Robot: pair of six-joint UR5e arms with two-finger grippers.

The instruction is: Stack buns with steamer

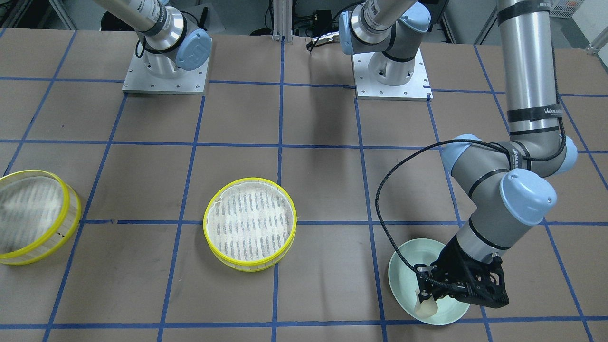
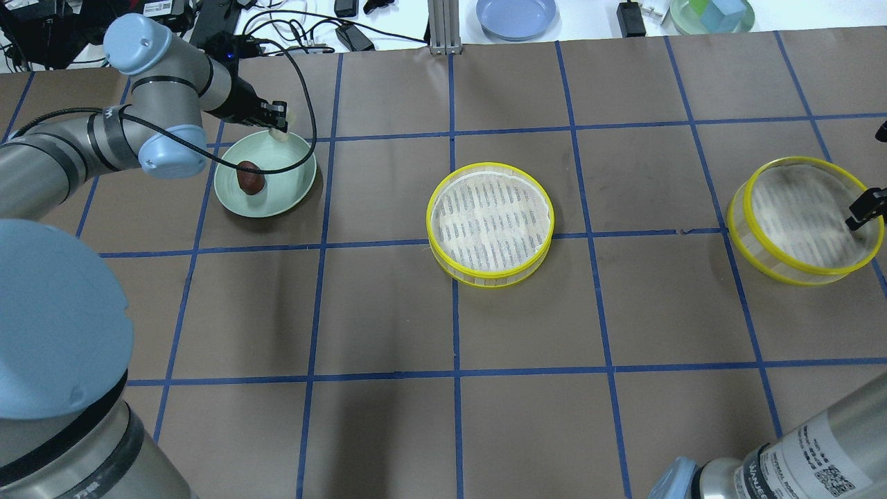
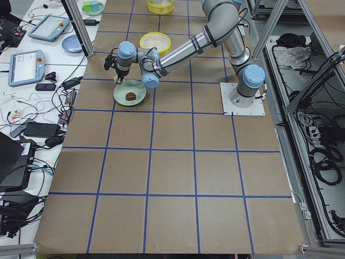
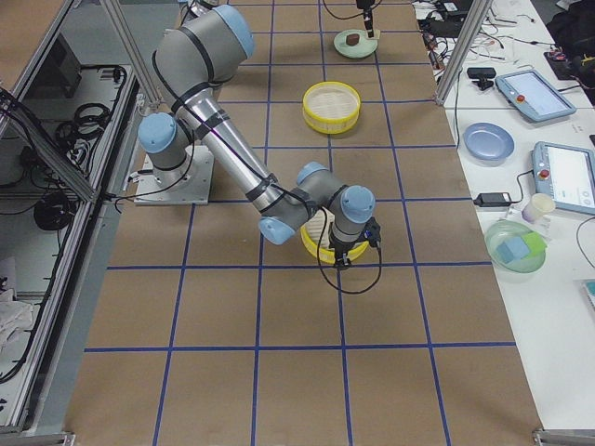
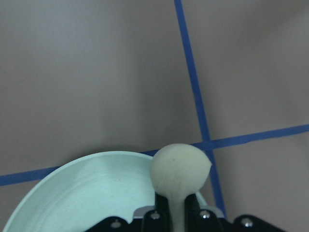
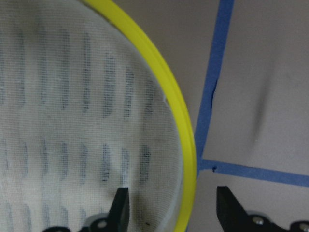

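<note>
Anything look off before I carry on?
The steamer tray at the right gripper looks blurred, but it sits flat, like the middle tray. The gripper is open astride its rim.

1. The left silver arm with pale-blue joint caps (image 1: 527, 71) reaches far out from its base, its elbow bent and its wrist (image 1: 479, 232) angled down.
2. Its black two-finger left gripper (image 1: 423, 297) points downward, the fingers pinched on a cream-white oblong bun (image 5: 179, 166).
3. The right silver arm (image 4: 231, 149) stretches out low, folding back at the wrist.
4. Its black right gripper (image 6: 173, 205) holds its jaws apart, with one finger (image 6: 120, 208) on each side of a yellow steamer rim (image 6: 186, 145).
</note>
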